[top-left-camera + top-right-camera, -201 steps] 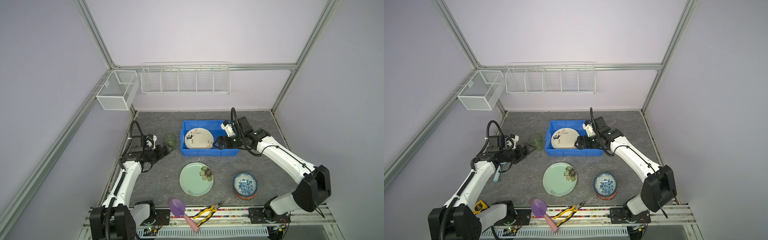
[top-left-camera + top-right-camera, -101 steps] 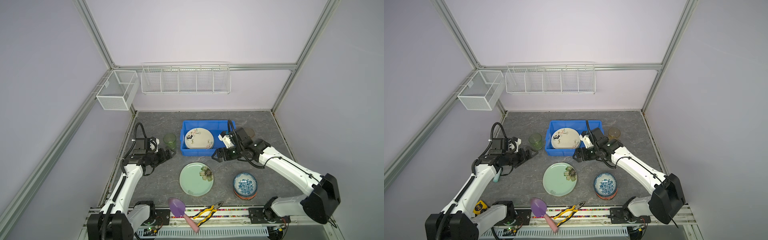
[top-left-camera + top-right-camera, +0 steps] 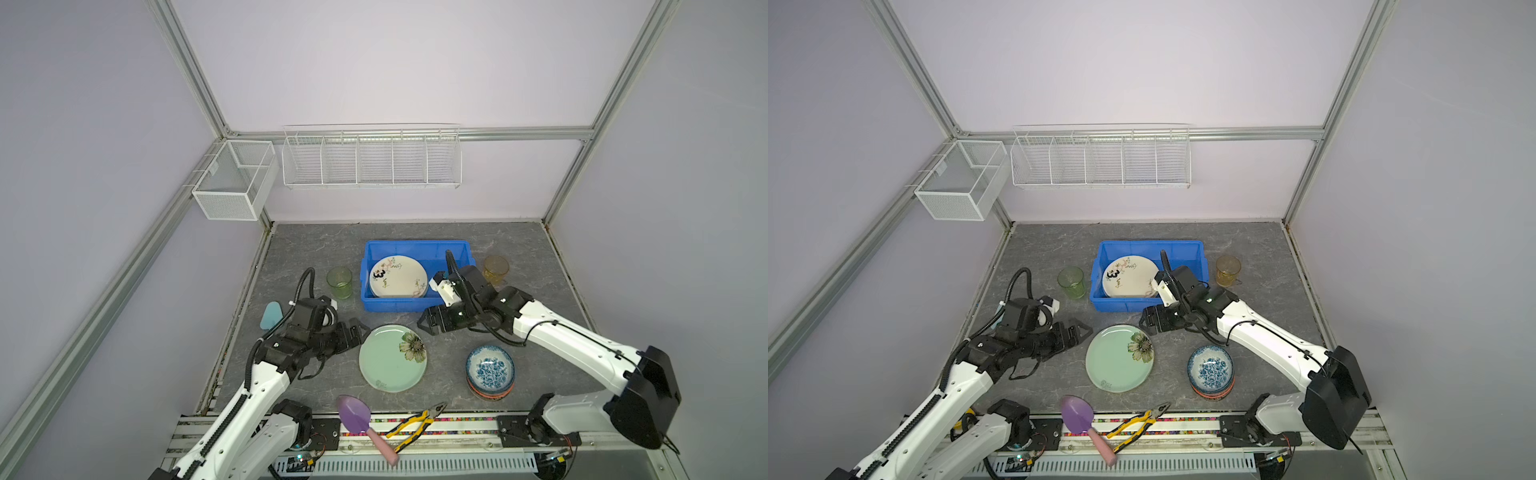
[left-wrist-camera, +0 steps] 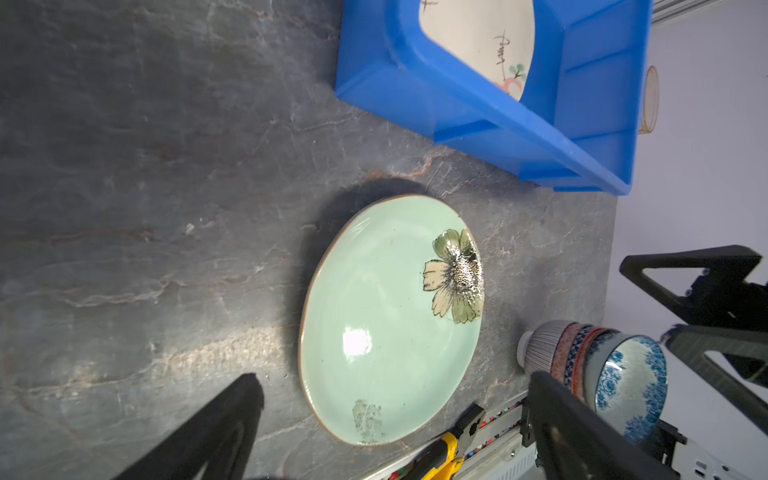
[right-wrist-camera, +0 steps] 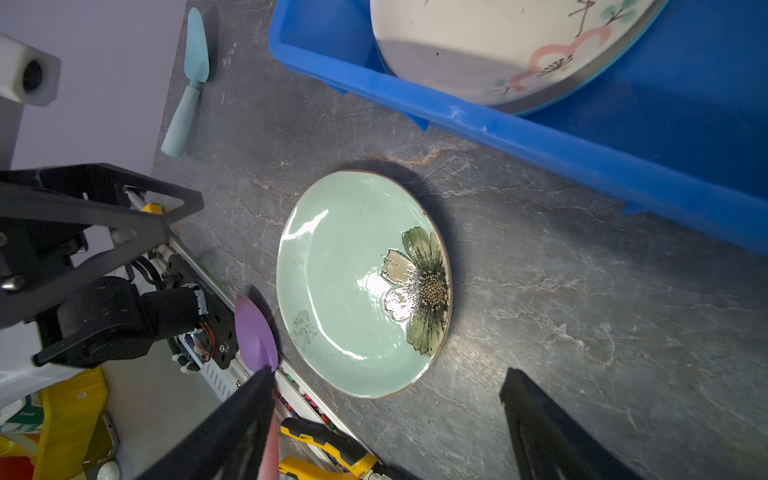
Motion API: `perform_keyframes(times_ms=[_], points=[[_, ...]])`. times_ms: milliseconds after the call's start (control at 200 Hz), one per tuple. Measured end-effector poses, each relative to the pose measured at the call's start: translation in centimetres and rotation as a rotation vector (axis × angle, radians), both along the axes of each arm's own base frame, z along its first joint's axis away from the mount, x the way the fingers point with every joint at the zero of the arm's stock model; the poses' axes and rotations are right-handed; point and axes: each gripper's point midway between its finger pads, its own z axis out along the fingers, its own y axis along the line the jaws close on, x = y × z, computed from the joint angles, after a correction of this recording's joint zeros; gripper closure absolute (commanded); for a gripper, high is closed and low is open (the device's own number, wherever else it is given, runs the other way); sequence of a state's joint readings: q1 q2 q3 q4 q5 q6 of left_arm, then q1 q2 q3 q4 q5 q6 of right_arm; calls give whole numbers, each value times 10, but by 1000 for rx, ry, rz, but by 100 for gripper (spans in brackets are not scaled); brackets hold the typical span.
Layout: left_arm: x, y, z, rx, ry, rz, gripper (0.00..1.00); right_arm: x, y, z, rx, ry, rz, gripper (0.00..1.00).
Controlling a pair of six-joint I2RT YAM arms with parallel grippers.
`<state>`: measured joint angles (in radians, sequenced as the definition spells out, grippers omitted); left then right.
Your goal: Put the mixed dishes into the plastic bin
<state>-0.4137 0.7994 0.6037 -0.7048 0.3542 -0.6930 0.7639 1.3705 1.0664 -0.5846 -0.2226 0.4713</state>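
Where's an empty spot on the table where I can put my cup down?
Bare table runs behind the blue bin to the back wall, and in the corner behind the green tumbler. It's crowded in front: the open left gripper and right gripper flank the green plate, with the bowl stack, purple trowel and pliers.

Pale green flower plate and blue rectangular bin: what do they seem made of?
The pale green flower plate looks like glazed ceramic: sharp glossy highlights, thin brown rim. The blue rectangular bin looks like moulded plastic: smooth satin walls, ribbed lip. Likely, not certain.
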Motion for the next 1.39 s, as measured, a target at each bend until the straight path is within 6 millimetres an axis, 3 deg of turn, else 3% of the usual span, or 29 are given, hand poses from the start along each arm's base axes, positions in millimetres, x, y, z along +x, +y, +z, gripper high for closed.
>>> perform_keyframes(times_ms=[250, 440, 880, 1395], points=[[-19, -6, -29, -9, 74, 7, 0, -10, 12, -20, -31, 38, 33, 12], [-29, -18, -42, -29, 99, -23, 0, -13, 8, -42, -66, 85, 18, 12], [-29, -25, -50, -60, 101, -14, 0, -13, 15, -80, -102, 159, 11, 12], [-25, -28, -61, -56, 108, -13, 1, -21, 24, -95, -100, 211, 45, 12]])
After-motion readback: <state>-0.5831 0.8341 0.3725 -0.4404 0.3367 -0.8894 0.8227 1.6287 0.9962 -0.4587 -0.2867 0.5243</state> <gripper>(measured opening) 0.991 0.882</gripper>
